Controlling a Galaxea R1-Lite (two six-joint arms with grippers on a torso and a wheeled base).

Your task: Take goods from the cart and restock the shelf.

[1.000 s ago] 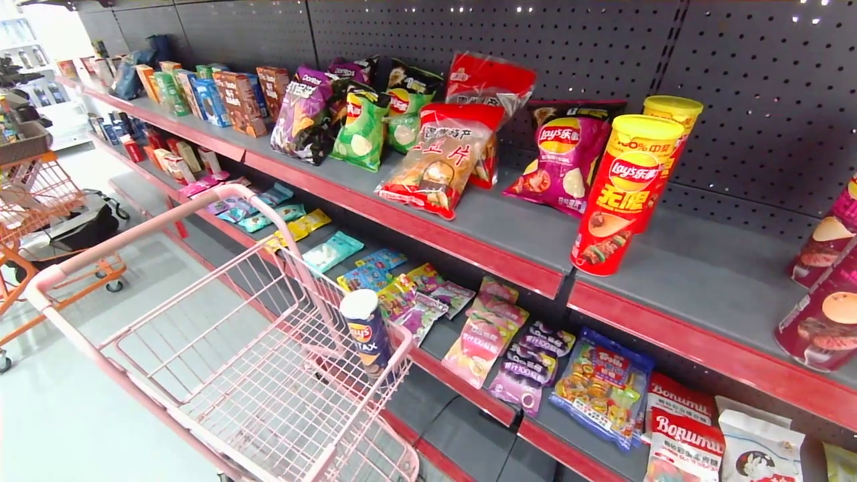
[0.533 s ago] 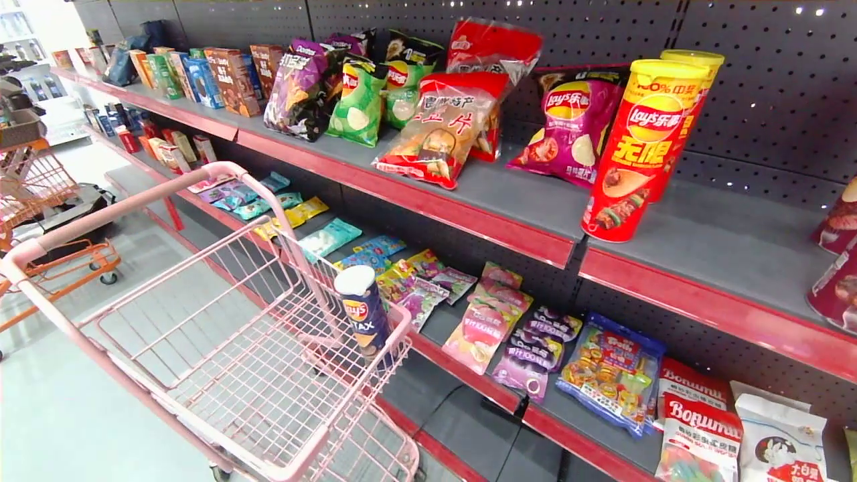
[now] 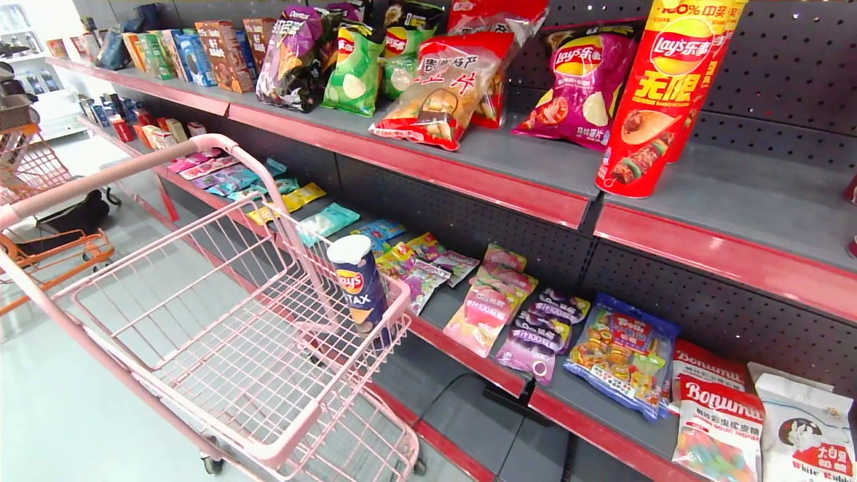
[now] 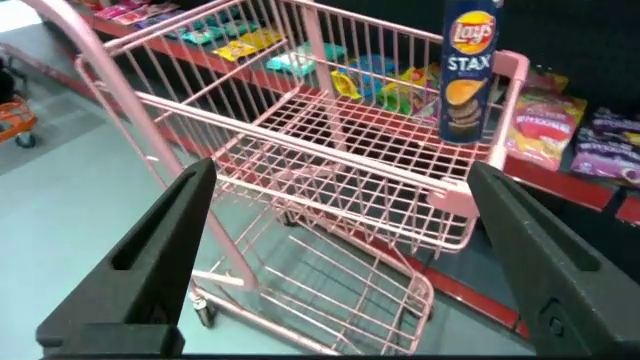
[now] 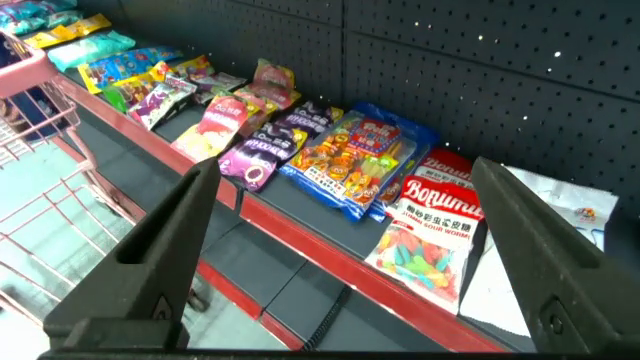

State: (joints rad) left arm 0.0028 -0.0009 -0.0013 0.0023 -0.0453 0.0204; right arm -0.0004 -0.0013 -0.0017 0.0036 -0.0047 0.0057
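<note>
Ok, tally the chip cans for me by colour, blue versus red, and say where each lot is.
Blue can, standing in the pink cart: 1
Red cans with yellow tops, one behind the other on the upper shelf: 2
Total: 3
The far right edge of the head view cuts off too much to count more.

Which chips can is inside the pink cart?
The dark blue can with the white lid, standing upright in a corner of the cart. The red cans stand on the upper shelf instead.
</note>
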